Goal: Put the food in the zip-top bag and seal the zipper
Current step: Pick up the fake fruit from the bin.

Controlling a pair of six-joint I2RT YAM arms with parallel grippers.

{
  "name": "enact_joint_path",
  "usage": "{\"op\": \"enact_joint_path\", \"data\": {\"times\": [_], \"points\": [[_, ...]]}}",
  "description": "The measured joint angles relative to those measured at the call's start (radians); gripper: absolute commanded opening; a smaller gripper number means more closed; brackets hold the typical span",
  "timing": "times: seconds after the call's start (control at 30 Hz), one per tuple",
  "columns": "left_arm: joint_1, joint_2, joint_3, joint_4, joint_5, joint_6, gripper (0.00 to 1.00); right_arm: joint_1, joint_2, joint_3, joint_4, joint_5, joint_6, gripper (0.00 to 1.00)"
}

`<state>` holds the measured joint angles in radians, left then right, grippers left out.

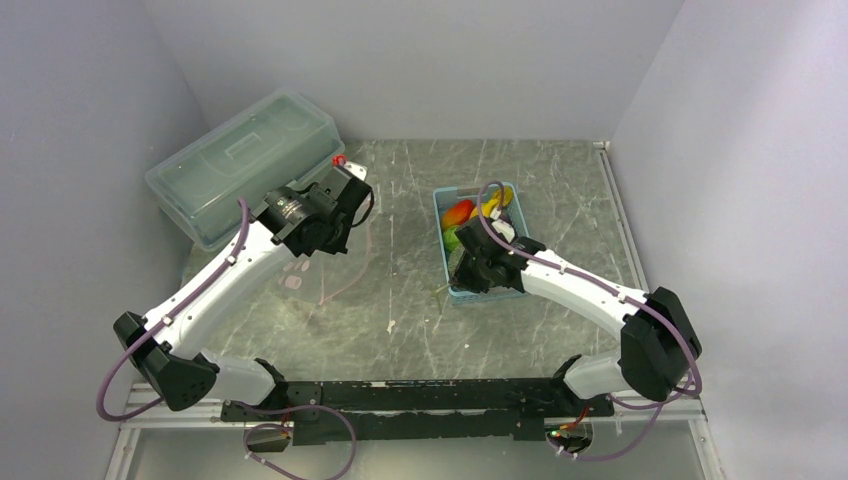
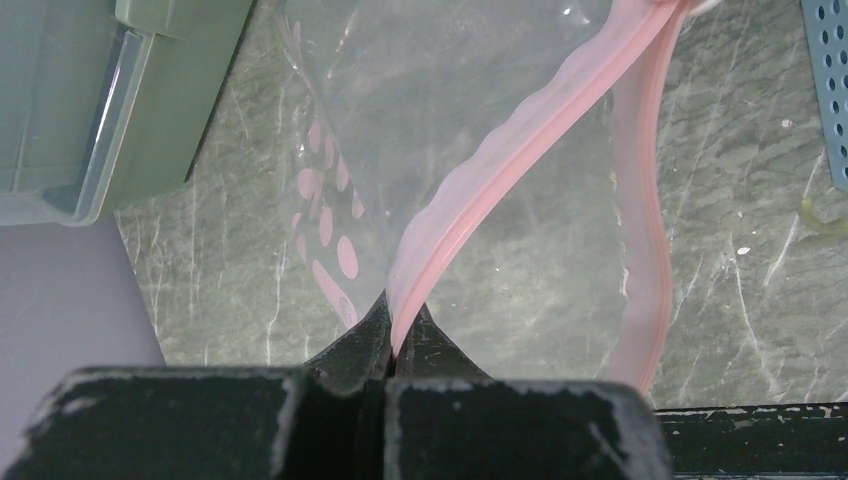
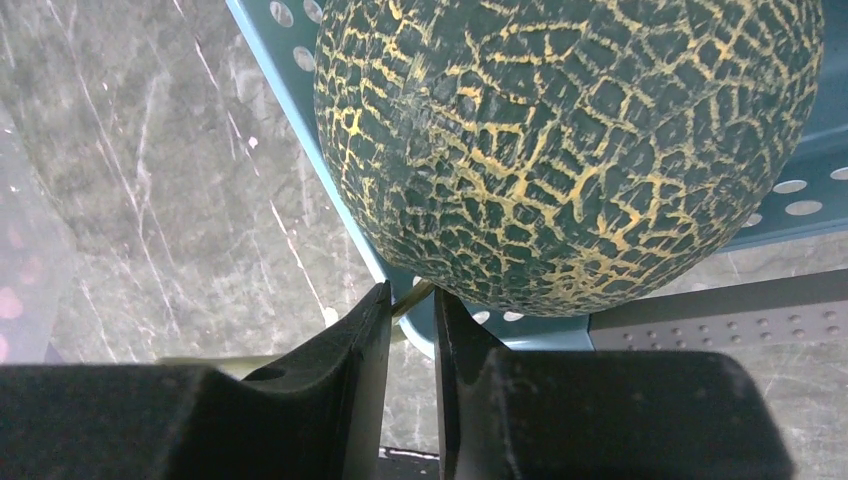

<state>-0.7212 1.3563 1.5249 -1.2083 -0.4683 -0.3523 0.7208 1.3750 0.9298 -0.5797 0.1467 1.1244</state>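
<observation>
The zip-top bag (image 2: 440,110) is clear with pink dots and hangs from my left gripper (image 2: 400,320), which is shut on one strip of the pink zipper (image 2: 520,150). The other strip (image 2: 640,250) hangs apart, so the mouth gapes. In the top view this gripper (image 1: 345,190) holds the bag (image 1: 340,262) above the table left of the basket. My right gripper (image 3: 412,295) is at the basket's near-left corner, jaws a narrow gap apart with a thin olive stem (image 3: 412,298) crossing between the tips. The dull-green netted round food (image 3: 570,150) fills the view above them.
The light-blue basket (image 1: 442,200) holds red-orange (image 1: 458,212) and yellow (image 1: 492,205) pieces, and its perforated wall (image 3: 290,70) runs beside my right fingers. A large translucent lidded box (image 1: 240,160) stands at the back left, close to the bag (image 2: 90,100).
</observation>
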Motion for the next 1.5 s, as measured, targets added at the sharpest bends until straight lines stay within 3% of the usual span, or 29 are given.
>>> {"op": "enact_joint_path", "data": {"times": [0.17, 0.37, 0.53, 0.73, 0.97, 1.5], "points": [[0.0, 0.0, 0.0, 0.0, 0.0, 0.0, 0.0, 0.001, 0.0, -0.004, 0.005, 0.005, 0.007, 0.31], [0.0, 0.0, 0.0, 0.0, 0.0, 0.0, 0.0, 0.005, 0.0, -0.022, 0.026, 0.02, 0.023, 0.32], [0.0, 0.0, 0.0, -0.001, 0.0, 0.0, 0.0, 0.007, 0.01, -0.027, 0.051, 0.018, 0.035, 0.24], [0.0, 0.0, 0.0, -0.003, 0.0, 0.0, 0.0, 0.01, 0.011, -0.028, 0.068, 0.018, 0.056, 0.01], [0.0, 0.0, 0.0, -0.004, 0.0, 0.0, 0.0, 0.008, -0.033, -0.051, 0.05, 0.063, 0.062, 0.0], [0.0, 0.016, 0.011, -0.003, 0.001, 0.0, 0.0, 0.002, -0.207, -0.044, -0.158, 0.158, -0.006, 0.0]]}}
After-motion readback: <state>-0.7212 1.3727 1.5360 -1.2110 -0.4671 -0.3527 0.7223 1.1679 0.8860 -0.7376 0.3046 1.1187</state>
